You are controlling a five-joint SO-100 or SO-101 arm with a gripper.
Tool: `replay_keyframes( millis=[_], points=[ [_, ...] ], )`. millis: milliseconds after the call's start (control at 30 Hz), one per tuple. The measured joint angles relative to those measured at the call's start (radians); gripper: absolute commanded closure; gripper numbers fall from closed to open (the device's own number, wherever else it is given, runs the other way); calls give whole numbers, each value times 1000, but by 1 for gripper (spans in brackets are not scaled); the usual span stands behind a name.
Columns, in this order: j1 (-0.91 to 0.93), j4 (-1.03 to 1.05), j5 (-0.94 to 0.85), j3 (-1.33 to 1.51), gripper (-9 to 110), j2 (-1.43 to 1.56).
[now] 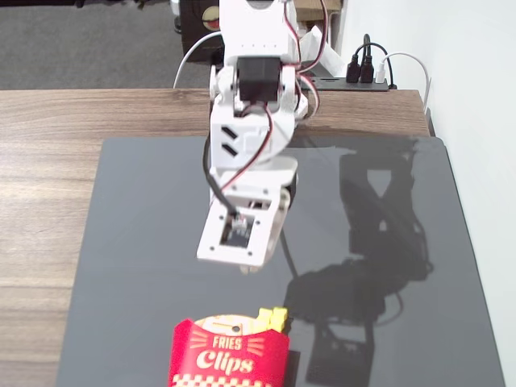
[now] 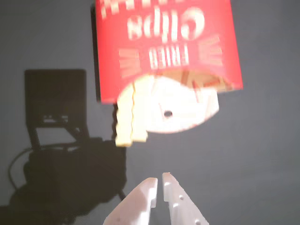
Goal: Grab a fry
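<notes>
Two yellow fries stick out of the top right of the red "Fries Clips" carton, which lies on the dark mat at the front. In the wrist view the fries poke from the carton's opening at lower left, blurred. My white gripper hangs above the mat, short of the fries and a little to their right in the wrist view. Its jaws stand nearly together with only a thin gap and hold nothing. In the fixed view the gripper is mostly hidden under the wrist.
The dark grey mat covers the wooden table. A power strip with cables lies at the back right by the white wall. The arm's shadow falls on the mat to the right.
</notes>
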Motion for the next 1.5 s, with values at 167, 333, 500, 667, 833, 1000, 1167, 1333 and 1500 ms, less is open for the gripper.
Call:
replay_keyframes(
  millis=[167, 333, 500, 667, 833, 1000, 1167, 1333, 1500],
  points=[
    [-12, 6, 20, -115, 97, -124],
    [-38, 15, 28, -155, 75, -169],
    [-54, 21, 31, -163, 69, -189],
    [-58, 21, 51, -164, 69, -218],
    [-57, 8, 55, -164, 69, -252],
    [-55, -20, 55, -164, 69, -282],
    [-48, -48, 60, -164, 70, -310],
    [-55, -63, 69, -175, 70, -337],
    [-74, -81, 75, -190, 70, -357]
  ],
)
